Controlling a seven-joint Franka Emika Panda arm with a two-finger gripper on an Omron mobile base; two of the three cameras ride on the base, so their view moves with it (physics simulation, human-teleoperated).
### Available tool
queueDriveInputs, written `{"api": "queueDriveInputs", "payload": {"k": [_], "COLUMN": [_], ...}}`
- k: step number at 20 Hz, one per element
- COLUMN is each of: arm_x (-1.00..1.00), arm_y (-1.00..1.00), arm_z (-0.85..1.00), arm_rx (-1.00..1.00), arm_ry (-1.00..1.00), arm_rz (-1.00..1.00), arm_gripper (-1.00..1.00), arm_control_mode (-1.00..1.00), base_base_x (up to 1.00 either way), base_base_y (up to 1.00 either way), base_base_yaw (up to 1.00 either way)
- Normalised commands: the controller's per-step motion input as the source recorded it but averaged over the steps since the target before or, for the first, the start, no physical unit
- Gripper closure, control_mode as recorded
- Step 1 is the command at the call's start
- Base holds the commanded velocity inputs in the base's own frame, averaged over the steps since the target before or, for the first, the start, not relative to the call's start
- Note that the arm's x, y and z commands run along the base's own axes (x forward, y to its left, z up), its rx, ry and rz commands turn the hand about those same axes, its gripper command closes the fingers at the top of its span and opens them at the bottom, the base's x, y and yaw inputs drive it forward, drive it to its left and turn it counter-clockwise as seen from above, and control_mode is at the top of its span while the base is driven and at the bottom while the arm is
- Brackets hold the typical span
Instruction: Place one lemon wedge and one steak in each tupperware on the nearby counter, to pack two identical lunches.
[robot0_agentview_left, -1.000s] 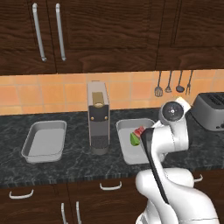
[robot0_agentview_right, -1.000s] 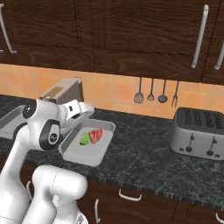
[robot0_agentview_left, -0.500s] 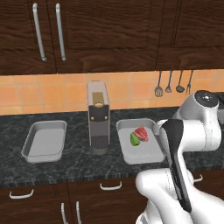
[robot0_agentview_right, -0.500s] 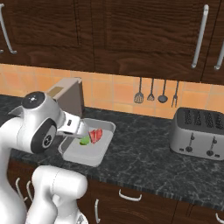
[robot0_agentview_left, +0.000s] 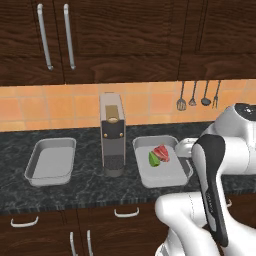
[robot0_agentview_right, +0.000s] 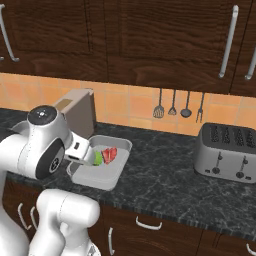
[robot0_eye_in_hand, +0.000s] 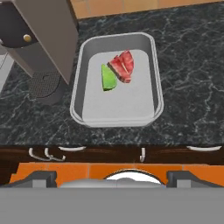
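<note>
- Tall grey-brown coffee machine (robot0_agentview_left: 112, 132) stood upright against the backsplash, drip grate (robot0_eye_in_hand: 44, 83) at its foot.
- Silver four-slot toaster (robot0_agentview_right: 228, 152) set far right, well apart from the machine.
- Four dark utensils (robot0_agentview_right: 178, 105) hung on orange tile backsplash (robot0_agentview_left: 50, 107).
- Dark wood upper cabinets (robot0_agentview_left: 125, 35) fitted with long silver handles (robot0_agentview_left: 44, 36).

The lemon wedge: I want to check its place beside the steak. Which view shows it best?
The hand view: the lemon wedge lies unobstructed beside the steak. The left base view shows it small; in the right base view the arm partly hides it.
</note>
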Motion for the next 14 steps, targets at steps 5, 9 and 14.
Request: {"api": "queueDriveInputs", "payload": {"k": [5, 9, 14], "arm_x": [-0.55, -0.6, -0.53], "arm_y": [0.06, 0.0, 0.0], "arm_z": [-0.99, -0.97, -0.96], "arm_rx": [-0.04, -0.04, -0.12], "arm_ry": [-0.41, -0.42, -0.44], "arm_rz": [0.0, 0.0, 0.0], "arm_gripper": [-1.0, -1.0, -1.0], "arm_control_mode": [-1.0, -1.0, -1.0], "base_base_x": [0.0, 0.0, 0.0], "base_base_y": [0.0, 0.0, 0.0], "base_base_yaw": [0.0, 0.0, 0.0]}}
